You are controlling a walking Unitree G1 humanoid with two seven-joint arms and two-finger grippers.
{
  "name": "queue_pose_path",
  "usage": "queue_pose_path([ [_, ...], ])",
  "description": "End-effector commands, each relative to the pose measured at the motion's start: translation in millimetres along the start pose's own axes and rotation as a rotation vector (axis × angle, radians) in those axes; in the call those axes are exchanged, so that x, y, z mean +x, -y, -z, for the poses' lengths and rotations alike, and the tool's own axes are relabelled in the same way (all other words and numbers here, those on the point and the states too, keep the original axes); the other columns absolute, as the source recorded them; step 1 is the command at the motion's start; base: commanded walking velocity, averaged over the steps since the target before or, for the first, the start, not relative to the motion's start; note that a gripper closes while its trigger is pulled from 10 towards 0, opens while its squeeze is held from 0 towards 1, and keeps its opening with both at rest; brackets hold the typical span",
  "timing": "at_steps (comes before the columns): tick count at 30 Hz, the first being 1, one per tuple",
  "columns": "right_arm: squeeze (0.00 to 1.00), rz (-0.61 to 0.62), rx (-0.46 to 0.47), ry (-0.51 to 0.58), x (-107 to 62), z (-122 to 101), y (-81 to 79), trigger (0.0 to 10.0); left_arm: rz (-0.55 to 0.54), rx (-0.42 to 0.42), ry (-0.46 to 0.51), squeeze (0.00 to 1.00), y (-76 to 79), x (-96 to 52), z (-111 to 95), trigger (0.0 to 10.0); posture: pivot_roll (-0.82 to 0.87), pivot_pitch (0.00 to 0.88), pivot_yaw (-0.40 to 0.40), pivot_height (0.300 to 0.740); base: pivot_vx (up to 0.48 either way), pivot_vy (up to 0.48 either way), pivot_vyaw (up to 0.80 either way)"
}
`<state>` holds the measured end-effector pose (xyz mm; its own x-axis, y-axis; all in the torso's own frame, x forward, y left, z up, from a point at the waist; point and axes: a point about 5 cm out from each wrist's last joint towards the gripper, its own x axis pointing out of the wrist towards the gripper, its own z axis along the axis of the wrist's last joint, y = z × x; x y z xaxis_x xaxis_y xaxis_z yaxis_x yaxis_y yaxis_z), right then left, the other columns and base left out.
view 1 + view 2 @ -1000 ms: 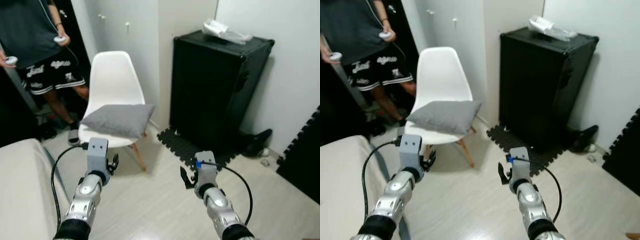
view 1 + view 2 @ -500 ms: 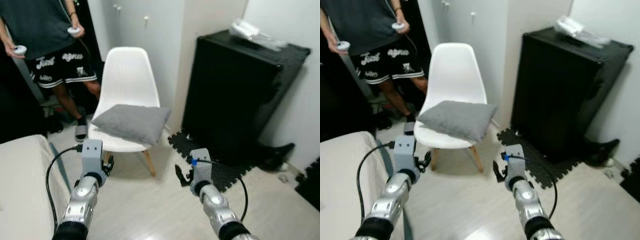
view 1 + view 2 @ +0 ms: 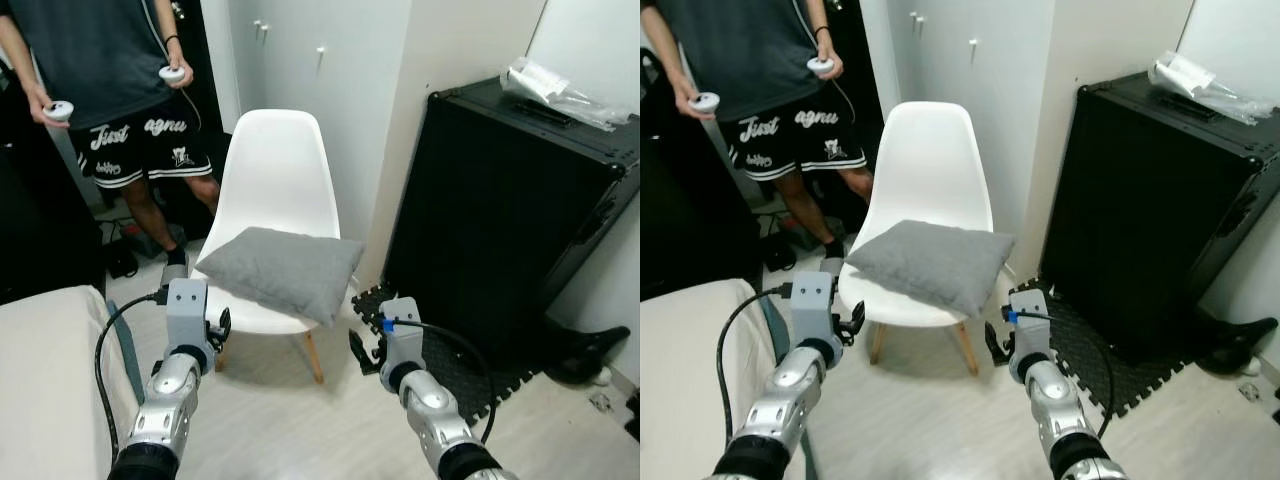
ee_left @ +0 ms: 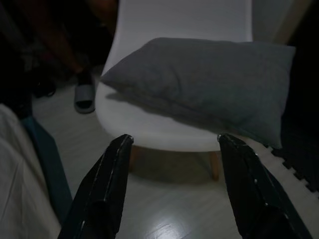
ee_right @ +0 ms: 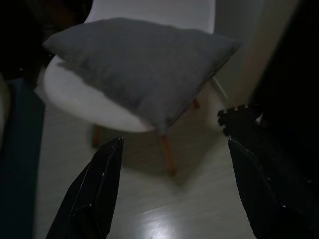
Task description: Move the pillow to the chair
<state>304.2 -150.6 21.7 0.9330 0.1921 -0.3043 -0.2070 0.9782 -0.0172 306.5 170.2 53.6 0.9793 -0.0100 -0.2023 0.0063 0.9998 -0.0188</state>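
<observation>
— Grey fabric square pillow (image 3: 282, 271) lies on the white plastic shell chair (image 3: 275, 170), one corner overhanging the seat's front.
— Grippers?
— Left gripper (image 4: 172, 186) and right gripper (image 5: 172, 191) both spread wide, empty, just short of it.
— Risk?
— Any nudge could tip that corner floorward.

Pillow (image 3: 283, 271): grey fabric, rectangular, soft and plump. I see it lying flat on the seat, its long side running across, one corner hanging past the seat's front edge on my right.

Chair (image 3: 273, 170): white moulded shell, tall curved back, splayed wooden legs. Stands upright on the pale floor, its back near the white wall.
</observation>
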Motion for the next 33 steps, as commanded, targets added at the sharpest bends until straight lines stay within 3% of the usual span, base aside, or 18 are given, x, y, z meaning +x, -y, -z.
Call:
queue_pose_path([
  [1, 0.0, -0.007, 0.008, -0.02, -0.6, 4.1, -2.1, 10.0, -0.004, 0.008, -0.006, 0.0, -1.3, -1.1, 1.8, 10.0, 0.0, 0.032, 0.022, 0.74, 0.311, 0.0, 0.0],
  [13, 0.0, -0.019, 0.037, -0.013, -1.1, 3.6, -1.9, 10.0, -0.006, 0.003, -0.006, 0.0, -2.4, -1.3, 1.7, 10.0, 0.0, 0.035, 0.02, 0.74, 0.311, 0.0, 0.0],
  [19, 0.0, -0.018, 0.026, -0.019, -1.1, 3.9, -1.3, 10.0, -0.004, 0.001, -0.004, 0.0, -1.9, -1.2, 1.2, 10.0, 0.0, 0.039, 0.021, 0.74, 0.311, 0.0, -0.67],
  [33, 0.0, -0.025, 0.021, -0.02, -0.4, 3.3, -1.8, 10.0, -0.007, -0.002, -0.002, 0.0, -2.6, -0.2, -0.3, 10.0, 0.0, 0.045, 0.02, 0.74, 0.31, 0.0, 0.0],
])
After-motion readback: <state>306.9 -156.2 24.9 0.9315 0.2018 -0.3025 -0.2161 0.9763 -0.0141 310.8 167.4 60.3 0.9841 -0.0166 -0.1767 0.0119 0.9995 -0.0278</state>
